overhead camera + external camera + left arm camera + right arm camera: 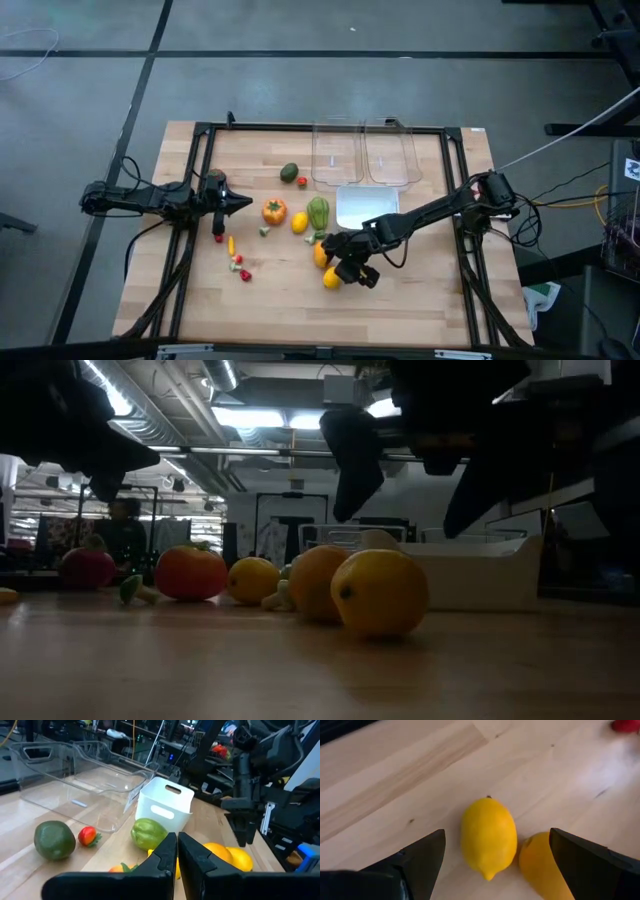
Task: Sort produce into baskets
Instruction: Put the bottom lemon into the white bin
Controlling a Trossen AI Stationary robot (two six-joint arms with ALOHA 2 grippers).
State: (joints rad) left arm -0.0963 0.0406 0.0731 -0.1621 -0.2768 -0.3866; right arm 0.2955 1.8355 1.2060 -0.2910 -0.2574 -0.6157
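— Lemon (488,837) fills the right wrist view: it lies on the desk (395,775) between the right tool's (495,865) two dark fingers, which stand wide apart and touch nothing. An orange piece (540,870) lies just beside the lemon, touching it or nearly so.

— Does the high view show the same?

— It shows the right tool (352,268) near the front middle of the desk (420,310), with the lemon (331,279) at its tip and the orange piece (320,254) next to it. What the wrist camera misses is the rest: the whitish basket (366,209) just behind the tool, and the two clear baskets (364,152) side by side behind that one, at the far edge.

— And the other produce?

— Spread to the left of the baskets: a green ribbed piece (318,211), a second lemon (299,222), an orange tomato-like piece (274,211), a dark green round one (289,173) with a small red bit beside it, and tiny red and yellow bits (238,262) nearer the front left.

— Where is the left tool?

— The left tool (244,201) waits at the left side of the desk, pointing toward the produce. Its own wrist view shows its fingers (165,857) pressed together on nothing, with the ribbed green piece (148,833) and the whitish basket (164,804) beyond them.

— Anything only the low view gives?

— The lemon (379,593) sits on the desk with the right tool's fingers hanging above it, not touching. A person (122,535) shows dimly in the room behind.
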